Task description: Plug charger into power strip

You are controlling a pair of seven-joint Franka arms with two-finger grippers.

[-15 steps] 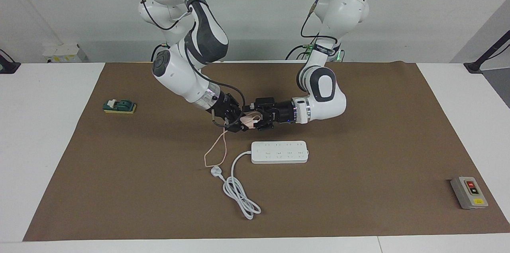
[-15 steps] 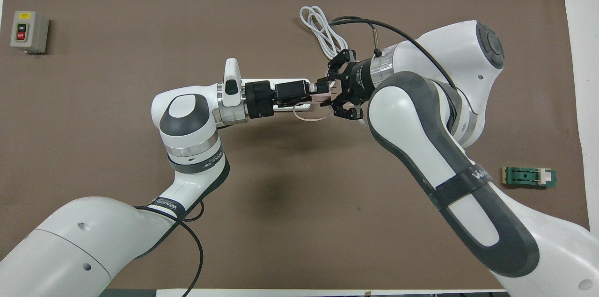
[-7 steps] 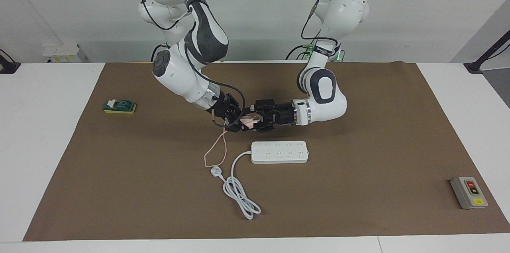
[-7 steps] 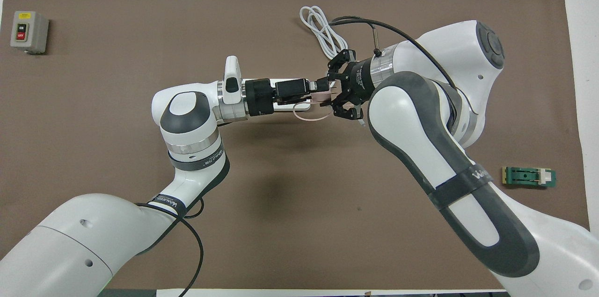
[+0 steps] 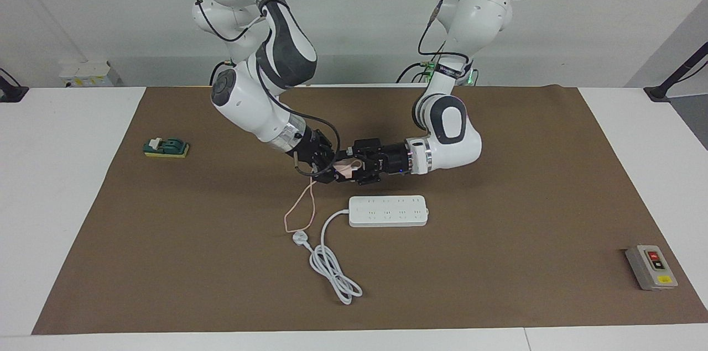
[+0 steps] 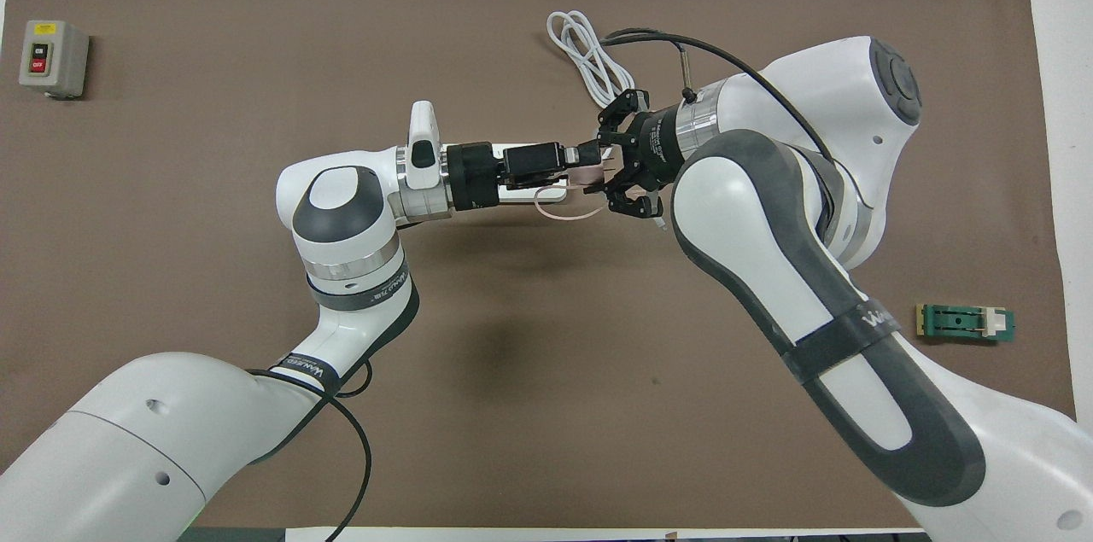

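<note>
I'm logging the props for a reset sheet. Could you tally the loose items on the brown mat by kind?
Chargers, small pale pink cube with thin pink cable: 1
Power strips, long flat white block with coiled cord: 1
Switch boxes, grey box and green-and-yellow block: 2
Total: 4

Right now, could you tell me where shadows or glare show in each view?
Facing view: soft, even light, a faint shadow on the brown mat under the arms. Overhead view: a dark blurred shadow patch on the mat, no glare on the power strip.

We see power strip (image 6: 546,194) mostly hidden under left arm overhead; charger (image 5: 347,167) partly covered by both grippers' fingers.
</note>
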